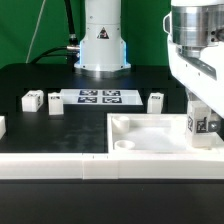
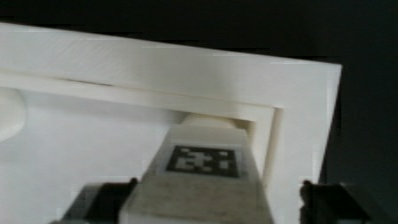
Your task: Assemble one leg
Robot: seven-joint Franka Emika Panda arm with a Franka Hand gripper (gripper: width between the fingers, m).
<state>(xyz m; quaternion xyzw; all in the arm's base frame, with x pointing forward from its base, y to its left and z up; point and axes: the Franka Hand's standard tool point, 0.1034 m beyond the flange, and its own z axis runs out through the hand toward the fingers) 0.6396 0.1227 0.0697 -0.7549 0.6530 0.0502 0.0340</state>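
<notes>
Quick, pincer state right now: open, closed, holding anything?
Pincer: partly open, still opening around the small white upright block leg with a black-and-white marker tag.

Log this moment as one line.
end effector: opening around leg | leg: upright, at tray corner | spare legs: loose beside marker board
</notes>
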